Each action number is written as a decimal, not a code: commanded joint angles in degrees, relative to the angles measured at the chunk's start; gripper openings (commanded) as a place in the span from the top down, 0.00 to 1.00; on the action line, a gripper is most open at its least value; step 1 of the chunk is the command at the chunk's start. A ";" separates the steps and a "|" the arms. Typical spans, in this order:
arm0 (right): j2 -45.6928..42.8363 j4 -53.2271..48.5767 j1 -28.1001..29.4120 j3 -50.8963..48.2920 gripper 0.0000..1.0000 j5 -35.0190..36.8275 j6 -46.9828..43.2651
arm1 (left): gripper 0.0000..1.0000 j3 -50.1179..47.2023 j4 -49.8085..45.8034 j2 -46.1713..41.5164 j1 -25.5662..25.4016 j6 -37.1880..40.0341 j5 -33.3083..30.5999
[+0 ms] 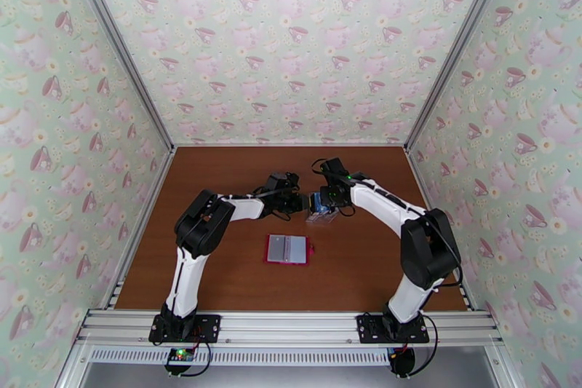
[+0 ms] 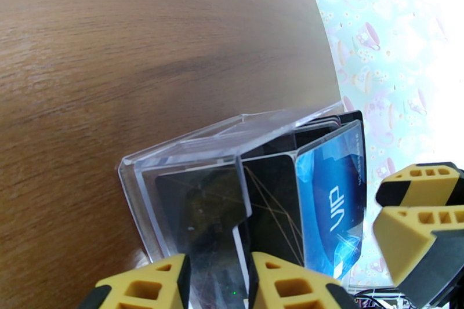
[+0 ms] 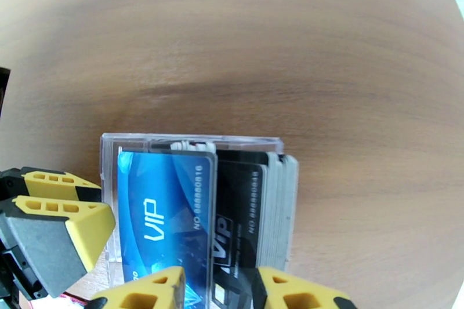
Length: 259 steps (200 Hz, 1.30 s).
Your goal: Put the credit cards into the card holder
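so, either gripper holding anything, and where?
Left gripper apparently pinches the clear rack at its near wall; right gripper straddles the credit cards, grip unclear.

1. A clear rack (image 2: 191,153) stands on the brown wooden table (image 2: 116,43), packed with credit cards (image 2: 272,206).
2. The blue card (image 2: 330,200) at one end of the stack reads "VIP"; the cards next to it are black with thin gold lines.
3. The left gripper (image 2: 217,287) clamps the rack's near wall between its yellow fingers.
4. The right gripper (image 2: 391,207) hangs just beside the blue card's edge.
5. Teacup wallpaper (image 2: 359,43) rises past the table's edge.
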 commanded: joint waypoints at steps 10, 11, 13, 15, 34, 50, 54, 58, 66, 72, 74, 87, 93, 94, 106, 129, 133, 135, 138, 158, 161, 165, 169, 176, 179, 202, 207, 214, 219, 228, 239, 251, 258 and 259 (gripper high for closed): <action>-0.65 0.05 0.54 1.84 0.61 -1.34 0.46 | 0.69 -3.15 -9.05 3.35 0.94 -0.17 -2.59; -0.55 0.09 0.57 1.84 0.61 -1.44 0.48 | 0.69 -3.16 -9.06 3.29 0.91 -0.17 -2.60; -0.37 0.19 0.58 1.88 0.61 -1.65 0.55 | 0.69 -3.17 -9.07 3.30 0.94 -0.17 -2.63; -0.23 0.25 0.59 1.94 0.62 -1.83 0.57 | 0.70 -3.17 -9.07 3.26 0.90 -0.17 -2.66; 1.73 0.56 0.50 2.37 0.62 -2.97 0.75 | 0.70 -3.22 -9.19 3.15 0.93 -0.03 -2.63; 2.74 1.60 0.41 2.19 0.62 -4.78 1.17 | 0.69 -3.26 -9.07 3.17 0.93 -0.09 -2.59; 2.90 1.77 0.39 2.17 0.61 -5.06 1.23 | 0.69 -3.22 -9.15 3.18 0.91 -0.09 -2.58; 3.06 1.95 0.33 2.12 0.61 -5.20 1.34 | 0.69 -3.26 -9.07 3.18 0.90 -0.05 -2.54; 3.40 2.21 0.24 2.10 0.61 -5.59 1.50 | 0.70 -3.26 -9.07 3.21 0.93 -0.05 -2.57; 3.65 2.52 0.07 2.06 0.61 -6.17 1.55 | 0.69 -3.26 -9.07 3.07 0.91 -0.09 -2.52; 3.69 2.59 0.06 2.07 0.61 -6.52 1.66 | 0.70 -3.22 -9.05 3.12 0.94 -0.09 -2.46; 4.04 2.85 -0.20 2.10 0.62 -6.83 1.97 | 0.69 -3.26 -9.09 3.02 0.91 -0.08 -2.61; 4.20 2.81 -0.28 2.09 0.61 -6.87 2.07 | 0.70 -3.31 -9.07 3.03 0.90 -0.08 -2.53; 4.20 2.87 -0.29 2.14 0.61 -6.93 2.07 | 0.69 -3.28 -9.07 3.00 0.94 -0.08 -2.57; 4.29 3.03 -0.39 1.93 0.61 -7.03 2.18 | 0.69 -3.34 -9.00 2.97 0.95 -0.04 -2.60; 4.38 3.03 -0.66 1.62 0.62 -7.47 2.27 | 0.69 -3.34 -9.06 3.03 0.96 -0.11 -2.57; 4.46 3.01 -0.69 1.54 0.62 -7.44 2.39 | 0.69 -3.32 -9.07 3.02 0.98 -0.11 -2.55; 4.47 2.98 -0.72 1.50 0.62 -7.43 2.42 | 0.70 -3.34 -9.07 3.04 0.98 -0.14 -2.55; 4.51 3.02 -0.77 1.37 0.62 -7.43 2.41 | 0.69 -3.30 -9.03 3.05 1.02 -0.12 -2.55; 4.25 3.88 -1.09 0.54 0.63 -8.42 2.57 | 0.69 -3.26 -9.07 3.13 0.94 -0.09 -2.56; 4.28 3.96 -1.08 0.48 0.63 -8.68 2.57 | 0.69 -3.25 -9.07 3.13 0.93 -0.12 -2.58; 4.28 3.99 -1.09 0.43 0.63 -8.92 2.55 | 0.69 -3.26 -9.05 3.16 0.91 -0.10 -2.53; 4.31 4.07 -1.11 0.36 0.63 -9.07 2.55 | 0.69 -3.26 -9.07 3.16 0.92 -0.07 -2.48; 4.31 4.21 -1.09 0.26 0.63 -9.50 2.58 | 0.70 -3.17 -9.05 3.36 0.98 -0.16 -2.47; 4.29 4.23 -1.13 0.32 0.64 -9.69 2.52 | 0.69 -3.13 -9.07 3.35 0.94 -0.14 -2.39; 3.84 5.22 -1.12 -0.33 0.66 -10.80 2.72 | 0.69 -3.11 -9.07 3.35 0.96 -0.12 -2.49; 3.74 5.33 -1.10 -0.32 0.67 -11.02 2.70 | 0.70 -3.09 -9.07 3.31 0.95 -0.09 -2.52; 3.84 5.23 -1.10 -0.23 0.67 -11.10 2.75 | 0.69 -3.16 -9.09 3.31 0.97 -0.08 -2.52; 3.87 5.16 -1.11 -0.06 0.68 -11.16 2.71 | 0.69 -3.17 -9.11 3.24 0.97 -0.06 -2.51; 4.07 4.79 -1.14 0.28 0.68 -10.69 2.77 | 0.70 -3.15 -9.16 3.29 0.96 -0.09 -2.53; 4.07 4.30 -1.19 0.48 0.68 -9.68 2.95 | 0.70 -3.17 -9.16 3.29 0.92 -0.06 -2.56; 3.91 4.17 -1.29 0.23 0.67 -8.52 3.34 | 0.69 -3.17 -9.29 3.20 0.93 0.00 -2.64; 3.79 4.16 -1.47 0.05 0.67 -8.46 3.42 | 0.69 -3.17 -9.35 3.20 0.98 0.00 -2.66; 3.82 4.21 -1.45 0.02 0.67 -8.47 3.45 | 0.70 -3.17 -9.34 3.17 0.98 0.00 -2.64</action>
